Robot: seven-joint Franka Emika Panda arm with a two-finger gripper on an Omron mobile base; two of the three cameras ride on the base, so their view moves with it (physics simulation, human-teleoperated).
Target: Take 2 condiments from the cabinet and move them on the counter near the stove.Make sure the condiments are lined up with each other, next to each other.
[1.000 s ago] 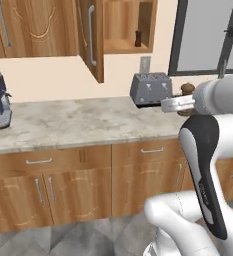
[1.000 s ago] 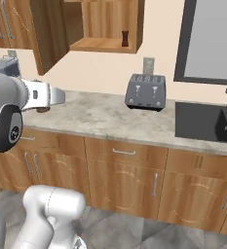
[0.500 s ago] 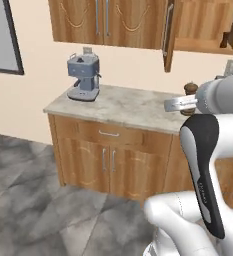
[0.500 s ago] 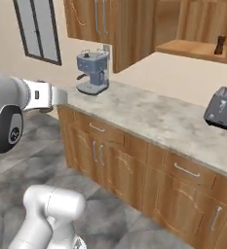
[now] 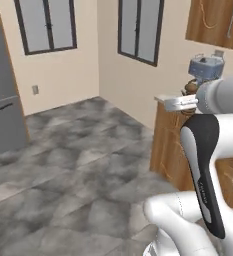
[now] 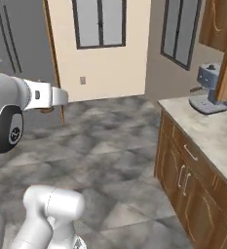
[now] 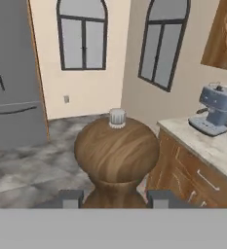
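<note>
My gripper [image 7: 116,198] is shut on a light brown wooden shaker [image 7: 117,155] with a round body and a small pale knob on top, which rises close up between the two fingertips in the hand view. The left base view has the gripper [image 5: 184,100] at the end of my white arm, with the shaker's top [image 5: 190,88] peeking behind it. The counter [image 7: 210,146] runs along the right wall [image 6: 217,131]. The dark reddish-brown shaker and the stove are out of view.
A blue-grey coffee machine [image 7: 215,109] stands on the counter's end [image 6: 210,90]. Wood wall cabinets [image 5: 215,22] hang above it. A grey fridge [image 7: 10,87] stands at the left, two tall windows [image 7: 83,41] ahead. Open grey tiled floor [image 5: 78,170] spreads between.
The base has turned left: the views swept from the toaster counter past the coffee machine to the windowed corner and fridge. The shaker stays held in the shut gripper.
</note>
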